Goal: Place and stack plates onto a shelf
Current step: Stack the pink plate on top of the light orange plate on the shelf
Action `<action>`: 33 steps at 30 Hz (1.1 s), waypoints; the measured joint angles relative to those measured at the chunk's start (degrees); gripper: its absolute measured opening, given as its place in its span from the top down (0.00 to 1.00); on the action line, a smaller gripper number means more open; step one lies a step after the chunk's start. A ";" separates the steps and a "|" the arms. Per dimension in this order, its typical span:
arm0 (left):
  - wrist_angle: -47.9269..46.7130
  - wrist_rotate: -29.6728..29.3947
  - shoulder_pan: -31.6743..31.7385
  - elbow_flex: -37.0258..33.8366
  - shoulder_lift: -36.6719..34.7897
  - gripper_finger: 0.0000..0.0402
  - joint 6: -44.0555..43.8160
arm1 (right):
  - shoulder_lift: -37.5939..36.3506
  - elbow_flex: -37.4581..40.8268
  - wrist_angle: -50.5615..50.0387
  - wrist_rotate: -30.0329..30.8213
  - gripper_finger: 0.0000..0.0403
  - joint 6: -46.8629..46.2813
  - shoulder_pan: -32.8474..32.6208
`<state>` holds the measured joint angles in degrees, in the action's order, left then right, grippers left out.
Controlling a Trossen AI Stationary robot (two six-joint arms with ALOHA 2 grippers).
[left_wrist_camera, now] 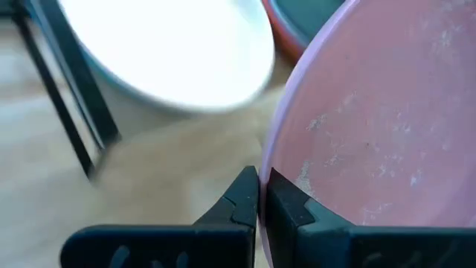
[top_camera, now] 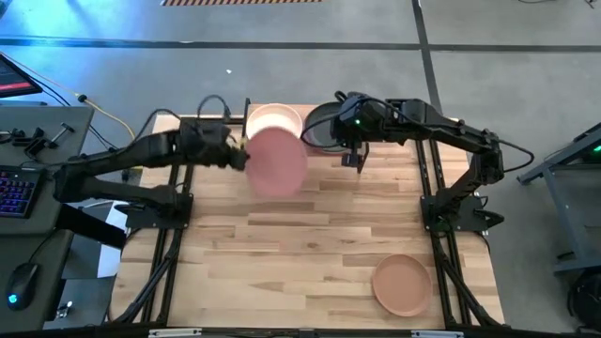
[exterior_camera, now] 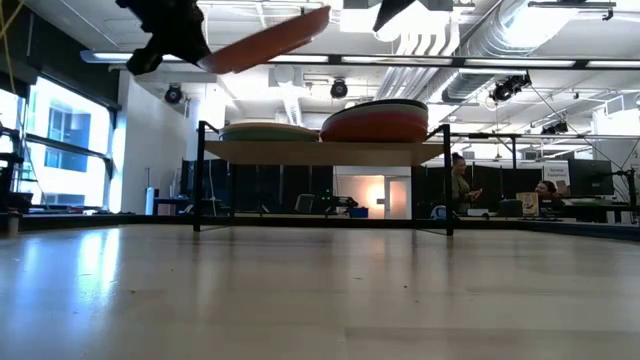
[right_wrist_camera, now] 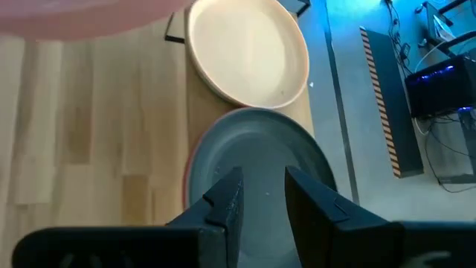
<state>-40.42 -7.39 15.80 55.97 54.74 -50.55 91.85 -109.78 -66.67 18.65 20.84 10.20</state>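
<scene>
My left gripper is shut on a light pink plate, which hangs in the air just in front of the shelf. In the low view the pink plate is higher than the shelf top. On the shelf rest two stacks of plates: a cream plate tops the left stack, and a charcoal plate tops the right stack. My right gripper hovers open above the charcoal plate and touches nothing. My left gripper pinches the pink plate's rim between its two fingers, on the side of the plate toward the table's left. The fingers come from the left, slanting downward. The plate is lifted clear and tilted, its free edge higher than the held edge.
A tan plate lies alone on the tabletop near the front right corner. The wide wooden tabletop stretches in front of the shelf. The shelf's thin black legs stand close to the held plate.
</scene>
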 joint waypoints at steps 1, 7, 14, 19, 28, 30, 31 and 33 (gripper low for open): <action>0.02 0.01 1.82 0.61 0.01 1.00 0.44 | 0.00 0.00 0.00 0.00 0.79 0.62 0.31; 0.44 -0.04 12.53 4.94 2.19 1.00 5.37 | 0.00 0.00 0.00 -0.30 0.79 1.29 2.32; 0.75 1.90 21.43 9.47 9.18 1.00 9.76 | 0.00 0.00 0.00 -0.83 0.79 2.84 4.43; -0.15 5.25 25.23 12.68 14.96 1.00 12.33 | 0.00 0.00 -0.05 -1.25 0.79 3.67 5.66; -1.11 8.81 28.13 13.29 20.74 1.00 13.25 | 0.00 0.00 -2.22 -3.23 0.79 3.69 7.57; -1.27 8.75 28.44 13.29 21.16 1.00 12.93 | 0.00 0.00 -2.86 -3.25 0.79 3.72 7.85; -1.21 8.75 28.51 13.29 21.28 1.00 12.86 | 0.00 0.00 -3.05 -3.32 0.79 3.72 7.85; -1.68 8.61 28.59 13.29 21.59 1.00 13.20 | 0.00 0.00 -3.20 -3.52 0.79 3.77 7.93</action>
<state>-42.10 1.22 44.40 69.25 76.33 -37.35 91.85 -109.78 -69.87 15.14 24.61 18.13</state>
